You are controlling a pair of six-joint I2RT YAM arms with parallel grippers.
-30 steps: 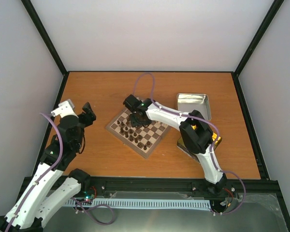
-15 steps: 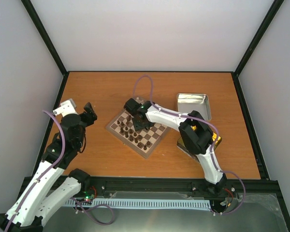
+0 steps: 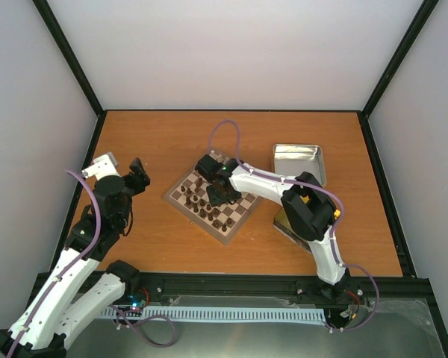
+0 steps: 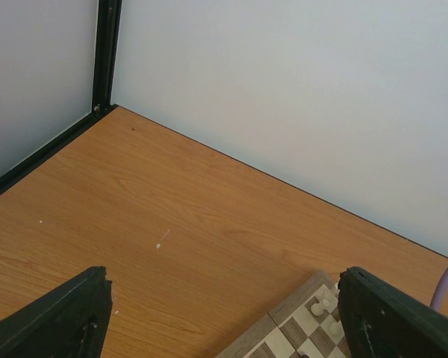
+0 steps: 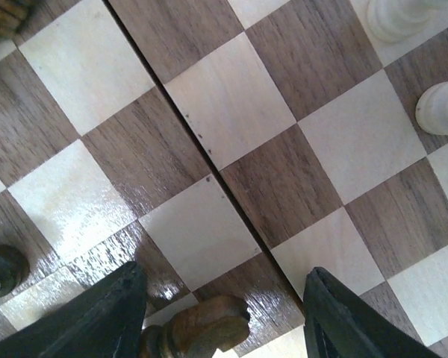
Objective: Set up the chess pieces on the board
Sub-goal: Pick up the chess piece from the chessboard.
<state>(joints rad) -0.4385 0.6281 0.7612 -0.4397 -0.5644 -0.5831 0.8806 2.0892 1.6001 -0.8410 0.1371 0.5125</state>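
Two grippers, both with fingers spread. The right gripper hangs low over the board, its fingers wide apart on either side of one dark chess piece. This piece sits just beside one finger; contact cannot be told. The board lies cornerwise near the middle of the table, with dark chess pieces on its near squares and cream pieces by one corner. The left gripper hovers left of the board, apart from its rim, over bare wood that runs to the black frame. A tin lies beyond the board's right corner.
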